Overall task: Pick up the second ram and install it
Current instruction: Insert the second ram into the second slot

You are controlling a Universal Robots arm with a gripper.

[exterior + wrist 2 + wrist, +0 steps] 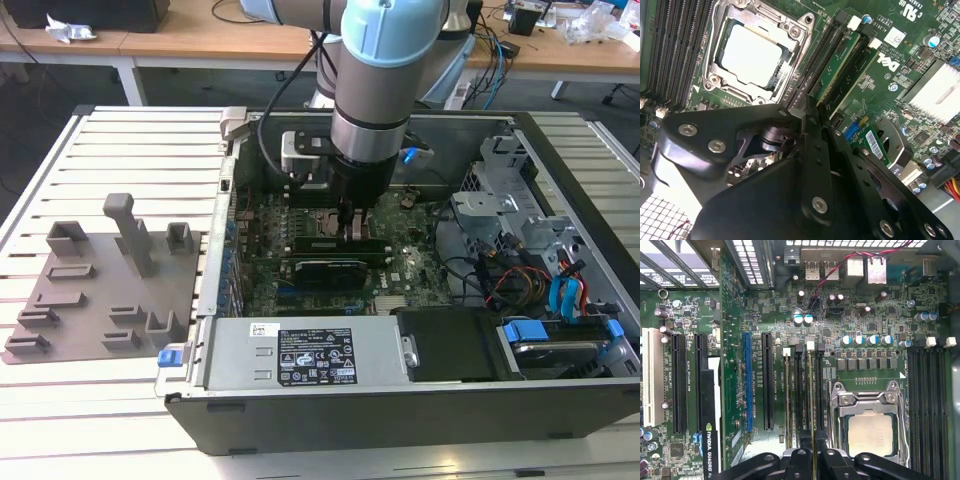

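Note:
The second ram is a thin green stick standing in a memory slot right beside the CPU socket. In the first wrist view the second ram shows edge-on, running from between my fingers along the slot next to the CPU socket. My gripper is shut on the middle of the stick, its black fingers pressed close on either side. A further green stick sits in a neighbouring slot. In the exterior view my gripper reaches down into the open computer case, over the motherboard.
A grey fixture plate with upright blocks lies on the slatted table at the exterior view's left. The power supply fills the case front. Drive cages and coloured cables crowd the right side. A black expansion card sits just in front of my gripper.

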